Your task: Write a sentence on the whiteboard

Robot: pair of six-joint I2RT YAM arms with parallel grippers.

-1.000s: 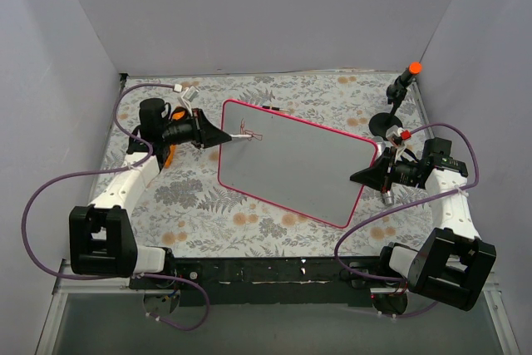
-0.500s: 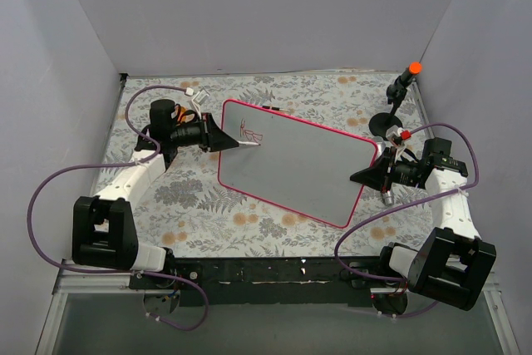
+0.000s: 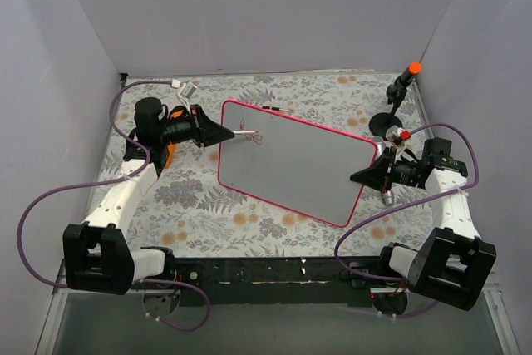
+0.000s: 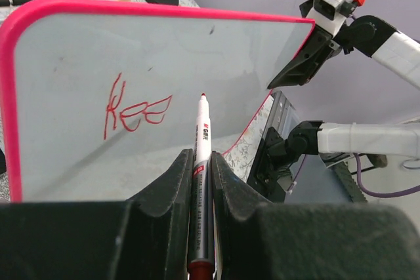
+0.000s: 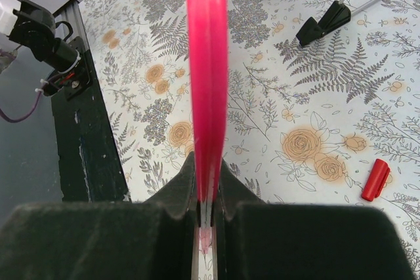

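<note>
The whiteboard (image 3: pixel 291 168) with its pink-red frame stands tilted in the middle of the floral table. My left gripper (image 3: pixel 223 135) is shut on the marker pen (image 4: pixel 201 142), whose red tip points at the board's upper left area. Red handwritten letters of the sentence (image 4: pixel 134 108), reading about "Kee", sit on the board left of the tip; they also show in the top view (image 3: pixel 248 133). My right gripper (image 3: pixel 359 178) is shut on the whiteboard's right edge (image 5: pixel 206 63) and holds it edge-on.
A red marker cap (image 5: pixel 375 180) lies on the table near the right gripper. A black stand with an orange tip (image 3: pixel 401 89) is at the back right. Two black board feet (image 5: pixel 321 24) show behind the board. Grey walls enclose the table.
My left gripper swung toward the board and back left a little, adding strokes to the red letters. The right arm and the board have not moved.
</note>
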